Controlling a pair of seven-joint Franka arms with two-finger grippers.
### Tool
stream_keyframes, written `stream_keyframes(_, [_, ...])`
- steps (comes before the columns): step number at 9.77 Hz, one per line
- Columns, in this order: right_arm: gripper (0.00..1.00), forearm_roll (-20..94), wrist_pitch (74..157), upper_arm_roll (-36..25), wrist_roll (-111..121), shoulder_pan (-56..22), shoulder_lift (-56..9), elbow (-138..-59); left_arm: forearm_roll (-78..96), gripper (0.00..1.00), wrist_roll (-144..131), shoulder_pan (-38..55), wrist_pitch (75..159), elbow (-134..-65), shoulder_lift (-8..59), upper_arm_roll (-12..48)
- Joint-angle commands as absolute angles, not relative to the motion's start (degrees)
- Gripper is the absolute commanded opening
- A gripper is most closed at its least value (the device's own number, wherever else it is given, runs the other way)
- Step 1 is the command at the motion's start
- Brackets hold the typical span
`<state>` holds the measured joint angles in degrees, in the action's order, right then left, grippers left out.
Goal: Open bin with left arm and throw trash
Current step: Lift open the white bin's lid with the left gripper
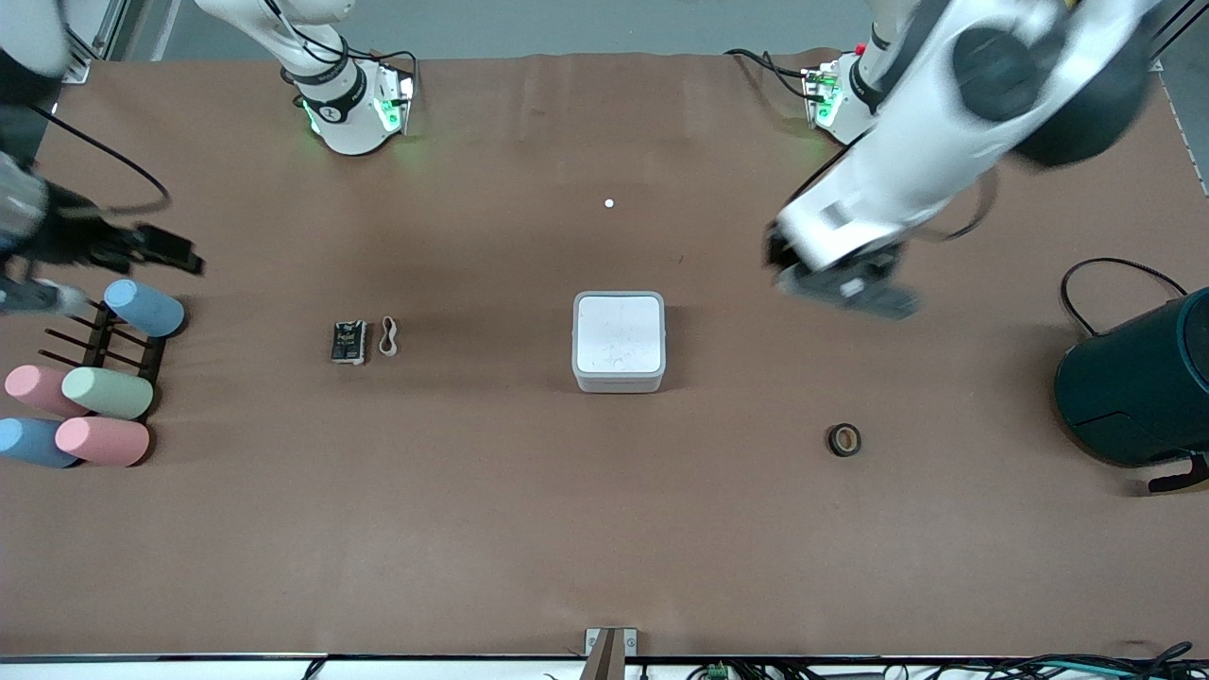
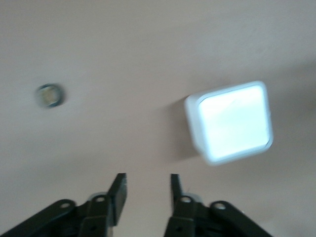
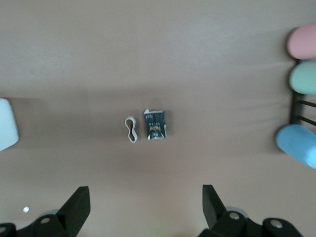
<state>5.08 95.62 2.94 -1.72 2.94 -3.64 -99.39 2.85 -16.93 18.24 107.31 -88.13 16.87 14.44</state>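
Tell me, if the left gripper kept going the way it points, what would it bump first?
Probably just bare table. The left gripper, fingers open, points down between the bin and the tape roll, touching neither.

Both arms have glossy white rounded shells with black joint rings, and their bases [image 1: 354, 113] glow green beside trailing black cables. The left gripper [image 2: 147, 190] has flat black fingers on dark brackets with silver screws. The right gripper [image 3: 144, 207] has matching black fingers.

Pastel cups [image 1: 90, 392] lie on a black rack [image 1: 104, 340] — a dark teal container [image 1: 1138, 387] sits at the left arm's end.
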Motion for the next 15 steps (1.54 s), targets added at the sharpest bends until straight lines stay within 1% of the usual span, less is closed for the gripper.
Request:
stream_keyframes(1, [1.0,5.98,108.93,2.9,-1.93,0.37,-1.67,-113.77,-0.24,0.0,-26.05,24.92,118.68,-85.52,27.64,14.41])
stream_keyframes(2, [1.0,5.98,114.55,2.9,-1.93,-1.3,-1.67,-118.69,-1.31,0.0,-28.97,26.61,123.09,-84.56,31.08,14.41])
stream_keyframes(4, [1.0,5.98,127.46,2.9,-1.93,-3.41,-2.02,-128.79,-2.89,0.0,-32.94,29.95,130.04,-84.64,35.22,14.24])
stream_keyframes(5, [1.0,5.98,133.79,2.9,-1.93,-4.38,-2.63,-133.2,-3.51,0.0,-33.65,30.14,131.64,-84.64,37.07,14.24])
stream_keyframes(6, [1.0,5.8,138.03,2.81,-1.76,-4.83,-4.46,-135.59,-3.43,0.0,-33.75,30.15,132.88,-84.64,38.57,14.15])
stream_keyframes(7, [1.0,5.37,140.95,2.81,-1.76,-4.83,-6.48,-136.22,-3.43,0.0,-34.36,30.15,133.59,-84.9,39.8,14.24])
stream_keyframes(9, [1.0,4.49,143.69,2.64,-1.32,-4.83,-10.0,-136.23,-3.52,0.0,-35.42,30.15,134.99,-85.43,41.48,13.98])
stream_keyframes(10, [1.0,3.09,146.49,2.64,-1.32,-4.66,-12.72,-136.23,-3.52,0.0,-35.59,29.54,133.96,-85.34,40.53,13.8])
stream_keyframes(11, [1.0,2.99,149.12,2.55,-1.32,-4.75,-15.44,-136.23,-3.52,0.0,-35.51,28.23,127.25,-84.82,36.86,13.36])
stream_keyframes(12, [1.0,2.55,149.5,2.46,-1.14,-4.83,-16.95,-136.23,-3.69,0.0,-33.85,25.34,119.09,-83.42,33.87,13.01])
stream_keyframes(13, [1.0,1.16,149.5,2.37,-1.23,-4.4,-17.14,-136.49,-3.69,0.0,-27.14,21.57,113.26,-82.36,31.84,13.09])
stream_keyframes(14, [1.0,0.79,149.5,2.2,-1.23,-4.22,-17.14,-136.49,-3.6,0.01,-19.24,17.88,111.72,-82.7,31.47,13.1])
stream_keyframes(15, [1.0,0.7,149.5,2.2,-1.23,-3.78,-17.23,-136.41,-3.69,0.06,-14.72,14.8,111.88,-82.79,32.51,13.01])
